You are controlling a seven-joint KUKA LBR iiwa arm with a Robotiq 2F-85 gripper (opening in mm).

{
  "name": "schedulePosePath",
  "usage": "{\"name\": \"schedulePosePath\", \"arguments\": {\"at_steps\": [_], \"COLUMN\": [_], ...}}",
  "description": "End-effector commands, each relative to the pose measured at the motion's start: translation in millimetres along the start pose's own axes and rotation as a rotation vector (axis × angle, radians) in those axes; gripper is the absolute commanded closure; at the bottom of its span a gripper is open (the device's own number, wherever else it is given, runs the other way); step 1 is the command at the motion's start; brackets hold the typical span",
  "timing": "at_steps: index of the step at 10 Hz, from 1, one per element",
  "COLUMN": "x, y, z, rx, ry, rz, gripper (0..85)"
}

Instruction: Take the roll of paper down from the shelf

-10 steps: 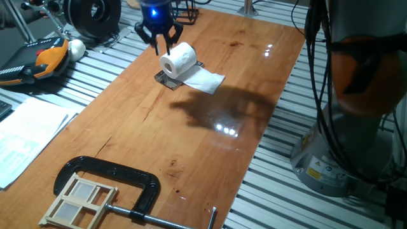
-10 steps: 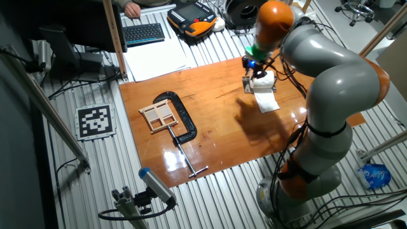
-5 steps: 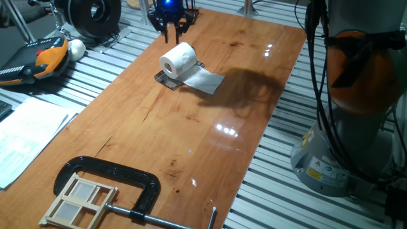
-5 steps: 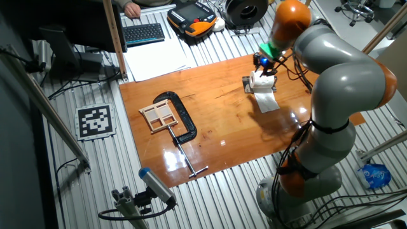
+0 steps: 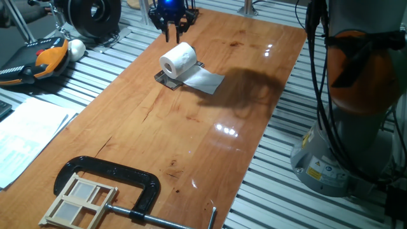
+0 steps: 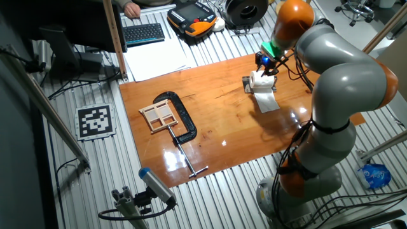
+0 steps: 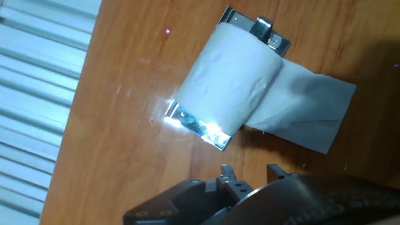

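On the shelf [image 5: 166, 78] lies the roll of paper [image 5: 177, 60], its loose sheet trailing off the shelf onto the wooden tabletop [image 5: 191, 127]. Above the roll, the gripper [image 5: 170, 28] hangs apart from it, grasping nothing; I cannot tell how wide its fingers stand.

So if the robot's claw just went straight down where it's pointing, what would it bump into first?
Probably the roll of paper, lying on the shelf. The gripper hangs above it, fingers down, holding nothing. Depth is unclear, so it might reach the table just beside the roll instead.
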State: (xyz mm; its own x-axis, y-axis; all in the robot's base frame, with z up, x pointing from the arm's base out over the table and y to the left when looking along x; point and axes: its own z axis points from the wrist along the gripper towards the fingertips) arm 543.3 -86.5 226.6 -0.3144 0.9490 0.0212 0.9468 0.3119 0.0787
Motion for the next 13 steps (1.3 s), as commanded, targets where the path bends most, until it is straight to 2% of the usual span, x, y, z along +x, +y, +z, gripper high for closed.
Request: {"name": "schedulePosePath", "arguments": {"at_steps": [1,3,4,5,8,9,11,13], "x": [-0.2,-0.2,-0.2,-0.2,-0.2,-0.2,-0.2,-2.1], "y": [-0.1,-0.1,-0.1,-0.1,-0.1,-0.1,-0.1,1.4], "z": [0.0,0.0,0.0,0.0,0.0,0.0,0.0,0.6], "rx": [-0.001,0.011,0.026,0.035,0.032,0.035,0.058,0.054], "ry": [-0.007,-0.040,-0.064,-0.070,-0.055,-0.055,-0.093,-0.110], "rz": [0.020,0.135,0.187,0.221,0.275,0.286,0.294,0.302], "gripper": [51.0,51.0,51.0,51.0,51.0,34.0,34.0,34.0]}}
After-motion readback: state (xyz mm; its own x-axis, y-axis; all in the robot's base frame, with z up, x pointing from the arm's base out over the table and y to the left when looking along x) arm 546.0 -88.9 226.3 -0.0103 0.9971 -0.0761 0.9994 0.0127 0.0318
